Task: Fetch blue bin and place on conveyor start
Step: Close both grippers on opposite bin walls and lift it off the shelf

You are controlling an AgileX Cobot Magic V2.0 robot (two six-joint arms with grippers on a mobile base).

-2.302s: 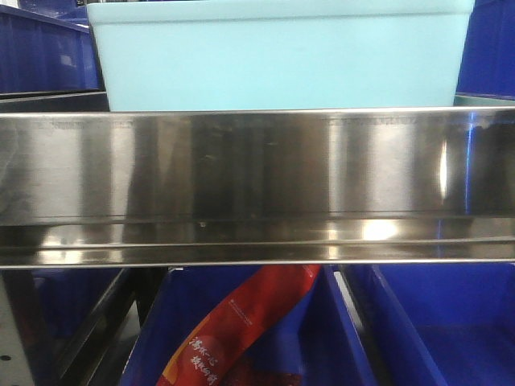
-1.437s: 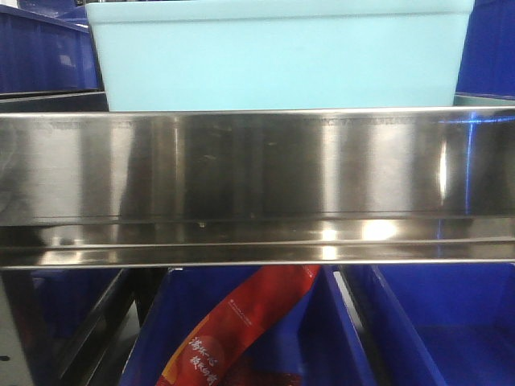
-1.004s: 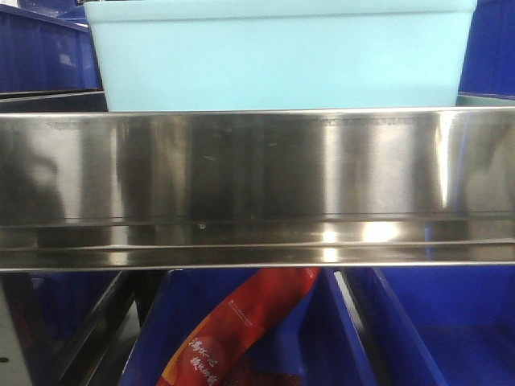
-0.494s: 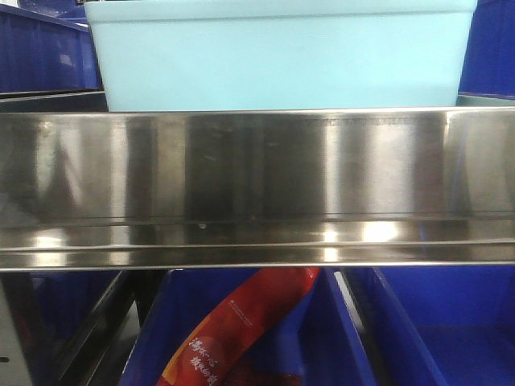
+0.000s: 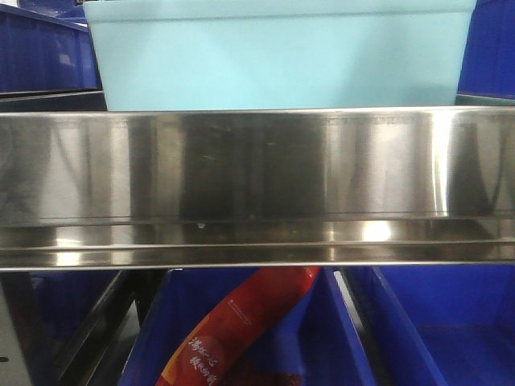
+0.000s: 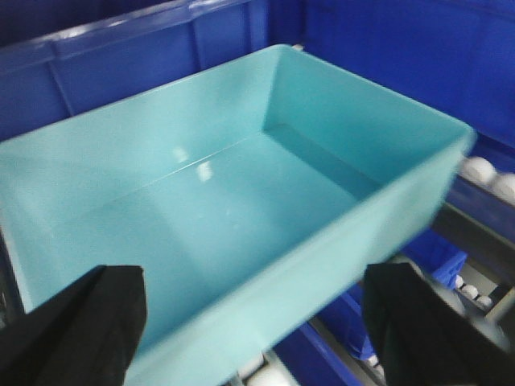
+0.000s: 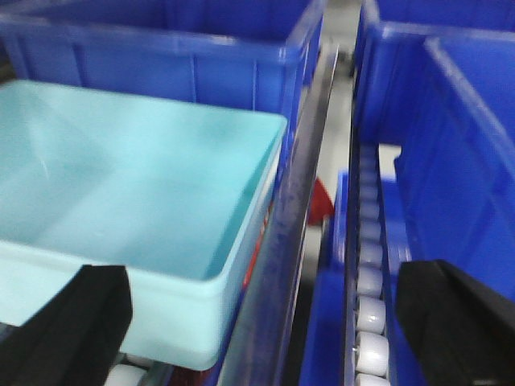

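Pale aqua rectangular plastic tub [image 6: 241, 201], empty; near wall between fingers of left gripper [image 6: 253, 281], spread wide, likely for clamping its rim; right gripper [image 7: 265, 277] likewise wide, holding nothing

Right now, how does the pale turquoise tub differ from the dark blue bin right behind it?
The pale turquoise tub is light aqua; the dark blue bin is deep royal blue. The tub's walls are smooth, the bin's ribbed. The tub shows an empty inside; the bin's inside is mostly hidden. Both are rectangular plastic containers.
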